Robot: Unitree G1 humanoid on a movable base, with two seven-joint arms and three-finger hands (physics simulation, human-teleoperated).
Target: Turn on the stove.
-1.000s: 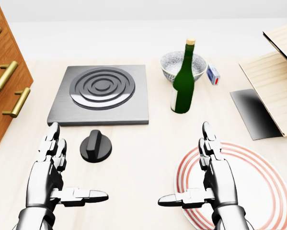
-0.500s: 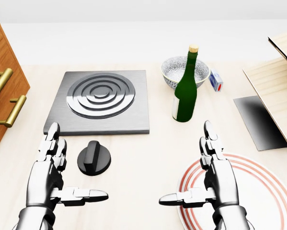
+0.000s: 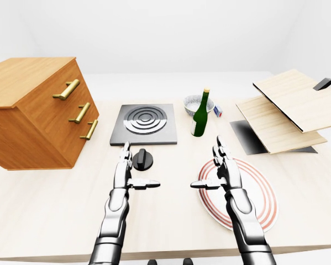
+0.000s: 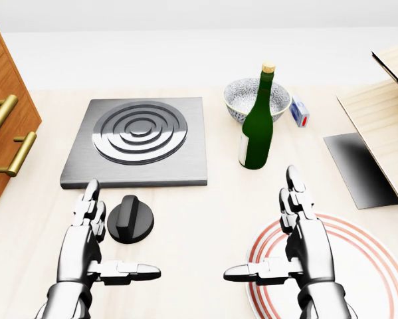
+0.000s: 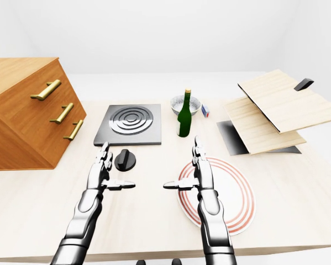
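Left hand (image 4: 82, 249): fingers straight and spread, thumb out toward the right of the head view; holding nothing; over bare table (image 4: 192, 219).
Right hand (image 4: 305, 246): same open pose, thumb pointing left, nothing held; over the left edge of the plate (image 4: 365, 266).
Knob (image 4: 130, 219): black round dial with a raised bar across it, bar running nearly top to bottom in the head view; flat on the table.
Knob vs fingers: just right of the left fingertips (image 4: 91, 193), close beside them but apart; well left of the right hand.
Stove (image 4: 140, 141): grey square slab with one round burner of concentric rings; beyond the knob, just past the left fingertips, apart from them.
Bottle (image 4: 257, 126): green, upright, cork-coloured top; beyond the right fingertips, slightly left of them.
Bowl (image 4: 252, 96): patterned, just behind the bottle.
Box (image 4: 299, 111): small, blue and red, right of the bowl.
Drawers (image 3: 38, 110): wooden chest, three brass handles, far left of the left hand.
Boards (image 3: 281, 110): two pale wooden panels stacked at an angle over a dark sheet, far right of the right hand.
Count: one knob, one stove, one burner, one bottle, one bowl, one plate, one box, two hands.
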